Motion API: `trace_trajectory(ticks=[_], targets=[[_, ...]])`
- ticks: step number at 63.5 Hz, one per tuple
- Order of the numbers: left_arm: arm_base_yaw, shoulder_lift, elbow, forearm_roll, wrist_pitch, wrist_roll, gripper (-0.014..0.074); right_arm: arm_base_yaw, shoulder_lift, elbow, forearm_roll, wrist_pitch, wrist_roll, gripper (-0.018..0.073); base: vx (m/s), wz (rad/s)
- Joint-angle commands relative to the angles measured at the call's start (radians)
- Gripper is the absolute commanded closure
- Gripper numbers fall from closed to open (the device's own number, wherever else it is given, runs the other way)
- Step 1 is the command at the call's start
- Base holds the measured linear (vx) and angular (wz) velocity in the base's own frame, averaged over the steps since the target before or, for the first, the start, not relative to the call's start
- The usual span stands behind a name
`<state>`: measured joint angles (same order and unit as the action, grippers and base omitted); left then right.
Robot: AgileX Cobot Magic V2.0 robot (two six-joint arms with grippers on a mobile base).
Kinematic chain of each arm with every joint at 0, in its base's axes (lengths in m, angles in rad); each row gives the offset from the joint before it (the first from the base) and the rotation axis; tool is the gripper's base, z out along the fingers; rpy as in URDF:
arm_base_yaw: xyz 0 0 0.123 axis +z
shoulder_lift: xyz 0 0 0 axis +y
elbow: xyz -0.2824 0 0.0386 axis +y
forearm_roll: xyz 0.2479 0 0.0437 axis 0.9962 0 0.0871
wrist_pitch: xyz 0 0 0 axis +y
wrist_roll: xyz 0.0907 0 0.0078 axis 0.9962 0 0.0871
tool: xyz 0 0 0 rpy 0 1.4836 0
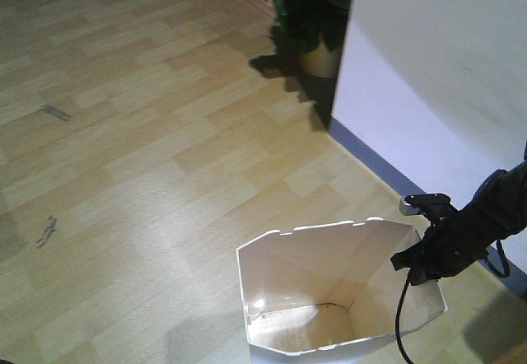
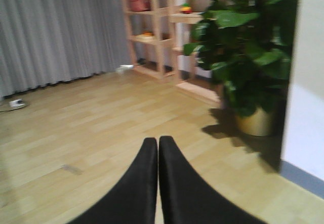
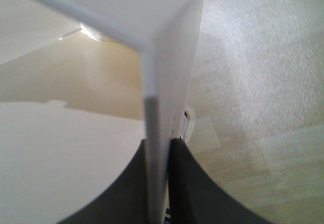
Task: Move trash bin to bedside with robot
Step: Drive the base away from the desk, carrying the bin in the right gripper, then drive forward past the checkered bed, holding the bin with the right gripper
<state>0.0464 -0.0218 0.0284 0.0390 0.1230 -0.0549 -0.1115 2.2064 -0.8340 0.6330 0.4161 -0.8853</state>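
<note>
Here's the trash bin (image 1: 329,265), low in the front view, held up off the pale wood floor (image 1: 148,133) near the white wall (image 1: 436,76) and its bluish skirting (image 1: 370,162). It's a white-cream plastic tub with thin walls and angled corners, narrowing toward the base. Small notches break the far rim, and a bright glint sits low in the left inside corner.

The right gripper (image 1: 418,259) is at the bin's right rim, with a grey-topped block (image 1: 424,203) just above it. A black cable (image 1: 401,315) dangles down in front of the bin. From the right wrist we get the close view: the bin wall (image 3: 154,107) runs edge-on up the middle, and the right gripper (image 3: 161,145) has one black finger (image 3: 136,183) inside and one outside, pinching that thin wall.

Over on the left wrist, the left gripper (image 2: 158,140) has its fingers pressed together on nothing, hanging above bare floor. Ahead of it we see a leafy potted plant (image 2: 243,46) at the wall corner, wooden shelves (image 2: 152,26) and a grey curtain (image 2: 55,31). In the front view that plant (image 1: 309,10) stands well apart from the bin.
</note>
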Motion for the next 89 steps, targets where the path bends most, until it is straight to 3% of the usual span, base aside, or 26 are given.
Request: trace_trajectory(ticks=[1, 49, 89], targets=[[0.000, -0.005, -0.021, -0.005, -0.072, -0.004, 0.0603, -0.001, -0.067, -0.013, 0.040, 0.097, -0.012, 0.0566, 0.10, 0.57], [0.000, -0.005, -0.021, -0.005, -0.072, -0.004, 0.0603, -0.001, -0.067, -0.013, 0.040, 0.097, -0.012, 0.0566, 0.10, 0.53], [0.000, -0.005, -0.021, -0.005, -0.072, -0.004, 0.0603, -0.001, -0.067, -0.013, 0.040, 0.097, -0.012, 0.0566, 0.10, 0.21]])
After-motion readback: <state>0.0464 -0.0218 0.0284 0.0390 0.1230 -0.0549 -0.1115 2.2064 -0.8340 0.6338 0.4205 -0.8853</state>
